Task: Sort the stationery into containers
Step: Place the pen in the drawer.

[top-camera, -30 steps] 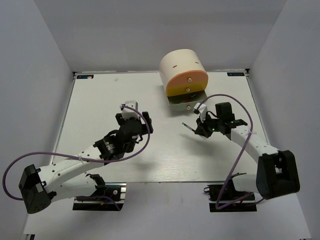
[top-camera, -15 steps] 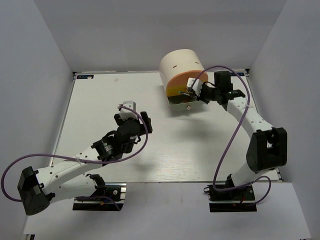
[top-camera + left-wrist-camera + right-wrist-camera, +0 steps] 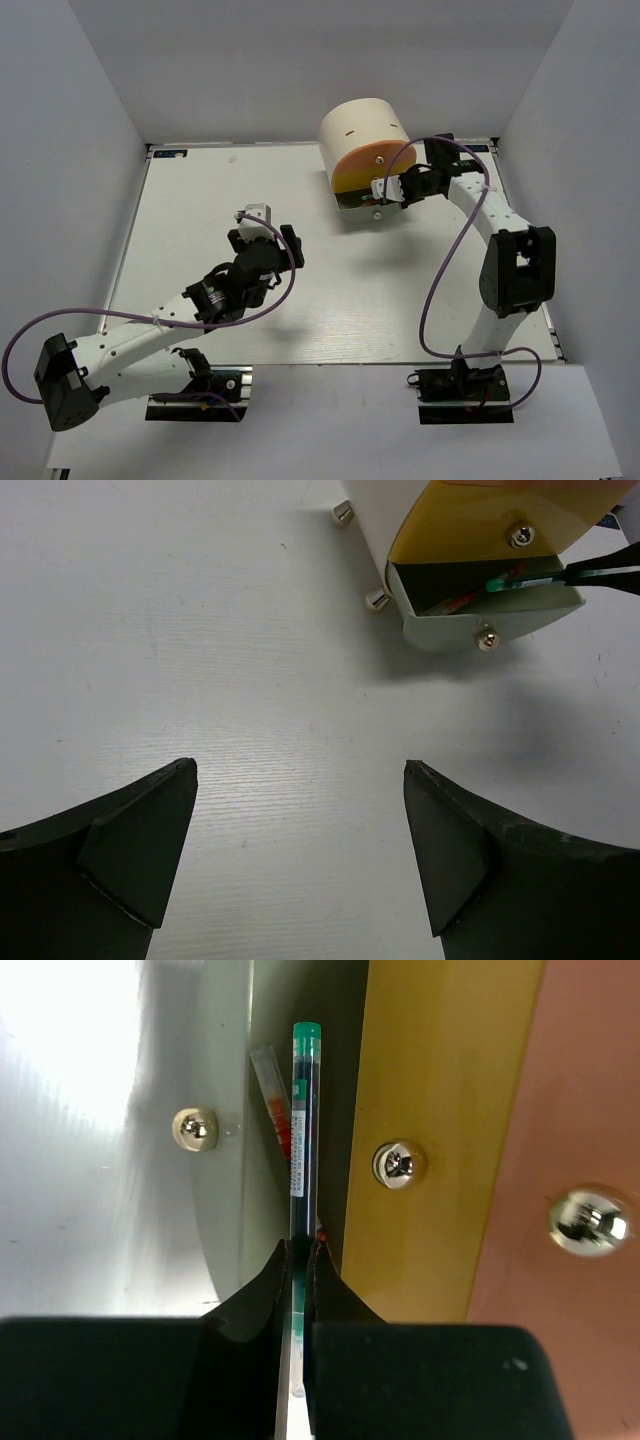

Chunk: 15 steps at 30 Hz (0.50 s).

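The right gripper (image 3: 383, 189) was in the upper right of the overhead view, right up against the face of the cream desk unit (image 3: 358, 125). The unit's bottom drawer (image 3: 470, 628), the pale green one, was pulled out. The jaws were pinched tight on a thin dark pen (image 3: 300, 1150) with a green end. In the right wrist view the pen ran straight up the middle of the frame, in the dark gap between the drawer front and the yellow band (image 3: 445, 1110). From the left wrist camera you could see its green tip poking into the drawer opening in the upper right corner. A thin red pen (image 3: 274, 1110) lay inside the drawer just to the left of it. I couldn't tell if the two were touching.

The left gripper (image 3: 262, 240) sat left of centre in the overhead view, well apart from the unit. Its jaws were spread wide with only bare table (image 3: 200, 660) between them.
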Each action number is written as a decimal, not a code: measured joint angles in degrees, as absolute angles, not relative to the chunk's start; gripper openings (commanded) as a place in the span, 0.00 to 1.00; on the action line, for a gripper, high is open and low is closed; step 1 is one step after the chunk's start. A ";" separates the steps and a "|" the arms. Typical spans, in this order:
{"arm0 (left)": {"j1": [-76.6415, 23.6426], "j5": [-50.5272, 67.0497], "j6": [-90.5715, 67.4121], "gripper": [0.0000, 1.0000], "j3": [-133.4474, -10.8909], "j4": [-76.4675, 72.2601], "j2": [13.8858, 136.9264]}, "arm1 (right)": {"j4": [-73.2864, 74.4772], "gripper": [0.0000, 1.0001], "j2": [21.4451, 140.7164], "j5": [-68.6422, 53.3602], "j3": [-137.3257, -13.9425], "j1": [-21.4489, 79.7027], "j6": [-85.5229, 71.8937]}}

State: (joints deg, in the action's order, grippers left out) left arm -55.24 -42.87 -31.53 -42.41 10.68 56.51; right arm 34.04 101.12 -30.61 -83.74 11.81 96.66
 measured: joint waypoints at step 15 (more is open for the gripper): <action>-55.24 -42.81 -30.89 0.94 -42.35 8.97 58.13 | 32.01 0.23 106.98 -30.28 -87.42 11.66 94.02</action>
State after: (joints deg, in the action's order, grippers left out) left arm -55.24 -42.81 -30.89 -42.35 8.97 58.13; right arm 32.01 106.98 -30.28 -87.42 11.66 94.02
